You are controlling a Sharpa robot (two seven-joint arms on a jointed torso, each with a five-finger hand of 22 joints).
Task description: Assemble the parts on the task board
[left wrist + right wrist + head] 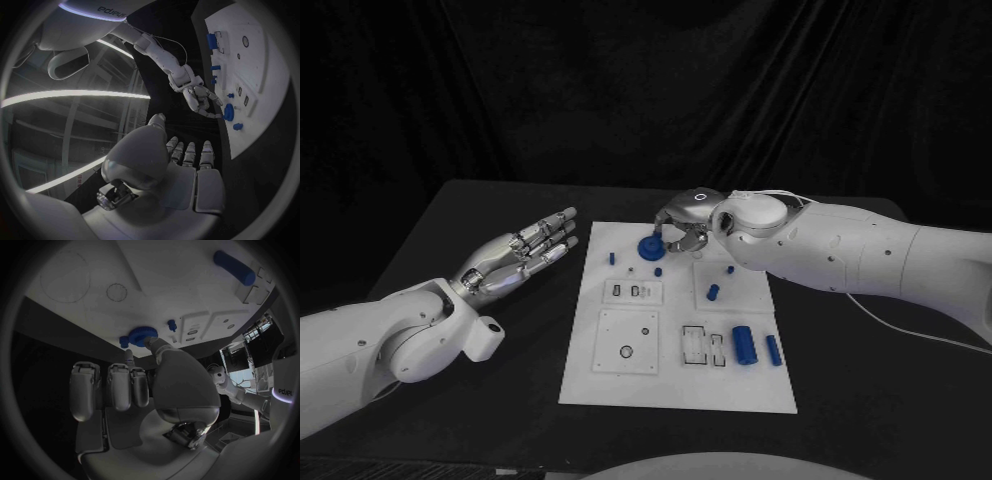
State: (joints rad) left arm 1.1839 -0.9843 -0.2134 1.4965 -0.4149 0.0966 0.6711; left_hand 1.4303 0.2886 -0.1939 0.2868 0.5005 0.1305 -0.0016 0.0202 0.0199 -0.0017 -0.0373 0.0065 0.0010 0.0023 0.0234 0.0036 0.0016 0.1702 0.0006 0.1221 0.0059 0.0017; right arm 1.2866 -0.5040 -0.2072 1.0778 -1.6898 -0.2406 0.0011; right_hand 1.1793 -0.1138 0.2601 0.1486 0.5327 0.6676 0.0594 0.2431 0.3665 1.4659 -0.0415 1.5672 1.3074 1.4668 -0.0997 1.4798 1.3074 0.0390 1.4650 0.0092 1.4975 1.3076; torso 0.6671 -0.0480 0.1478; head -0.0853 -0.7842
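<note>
Right hand [687, 222]: fingertips pinch blue gear [651, 248] at task board [678, 385] far edge, likely for seating. Left hand [519, 252]: spread, empty, left of board.

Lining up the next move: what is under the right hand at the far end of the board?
Under the right hand a round blue gear sits on the task board, fingers at its rim. Whatever seat lies beneath the gear is covered.

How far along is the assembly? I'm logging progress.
Early, it seems. No part looks clearly seated. The right hand touches the round blue part at the task board's far edge. The left hand waits open. Blue cylinders lie loose.
</note>
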